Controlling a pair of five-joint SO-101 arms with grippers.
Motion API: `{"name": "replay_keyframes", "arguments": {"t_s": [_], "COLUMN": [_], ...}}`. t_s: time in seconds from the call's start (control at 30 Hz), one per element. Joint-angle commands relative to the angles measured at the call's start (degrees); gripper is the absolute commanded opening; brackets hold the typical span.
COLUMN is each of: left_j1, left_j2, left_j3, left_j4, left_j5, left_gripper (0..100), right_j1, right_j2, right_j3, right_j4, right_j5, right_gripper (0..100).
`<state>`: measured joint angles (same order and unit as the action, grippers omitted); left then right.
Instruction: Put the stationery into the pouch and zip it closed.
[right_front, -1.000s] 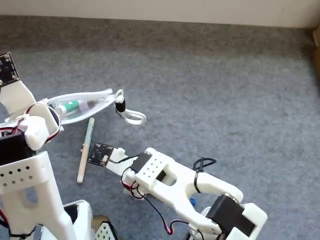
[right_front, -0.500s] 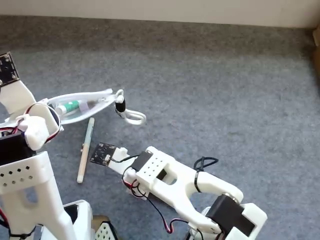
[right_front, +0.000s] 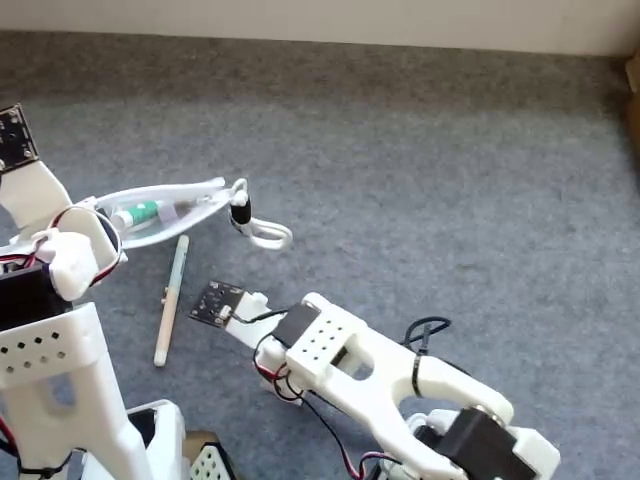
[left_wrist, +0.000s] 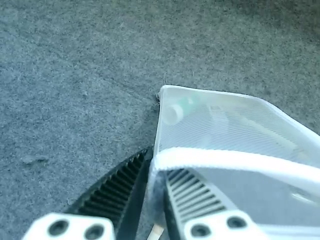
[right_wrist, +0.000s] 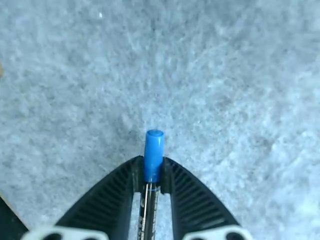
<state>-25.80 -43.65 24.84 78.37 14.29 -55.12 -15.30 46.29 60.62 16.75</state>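
Note:
A translucent mesh pouch (right_front: 165, 212) is held up at the left, with a green-capped item (right_front: 138, 213) inside it. At the pouch's right end are a black zipper pull (right_front: 240, 212) and a white loop (right_front: 270, 237). My left gripper (left_wrist: 155, 167) is shut on the pouch's (left_wrist: 225, 130) white rim at its left end. A pale green pen (right_front: 170, 300) rests on the carpet just in front of the pouch. My right gripper (right_wrist: 152, 172) is shut on a blue-capped pen (right_wrist: 154, 150), held low over bare carpet. The right arm (right_front: 330, 350) sits right of the pale pen.
Grey carpet (right_front: 450, 170) stretches open to the right and back. The left arm's white body (right_front: 50, 350) stands at the front left. A pale wall edge (right_front: 400, 25) runs along the back.
The right arm has shifted a little to the right and front, its wrist board moving away from the pale green pen. The left arm and pouch have stayed put.

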Motion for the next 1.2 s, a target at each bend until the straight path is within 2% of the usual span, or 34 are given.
{"name": "replay_keyframes", "arguments": {"t_s": [0.0,0.8,0.97,1.17], "left_j1": [-0.7,-0.7,-0.7,0.8], "left_j2": [0.4,0.4,0.4,0.4], "left_j3": [0.2,0.1,0.1,0.2], "left_j4": [-1.1,-1.1,-1.1,-1.0], "left_j5": [0.4,0.4,0.4,0.4], "left_gripper": [1,1,1,1], "right_j1": [0.6,0.6,0.6,0.6], "right_j2": [-5.9,-37.6,-42.2,-46.3], "right_j3": [2.0,8.7,8.2,8.0], "right_j4": [0.8,1.0,0.8,-2.3], "right_j5": [-1.0,-1.1,-7.4,-8.4], "right_gripper": [0.5,0.5,0.5,0.5]}}
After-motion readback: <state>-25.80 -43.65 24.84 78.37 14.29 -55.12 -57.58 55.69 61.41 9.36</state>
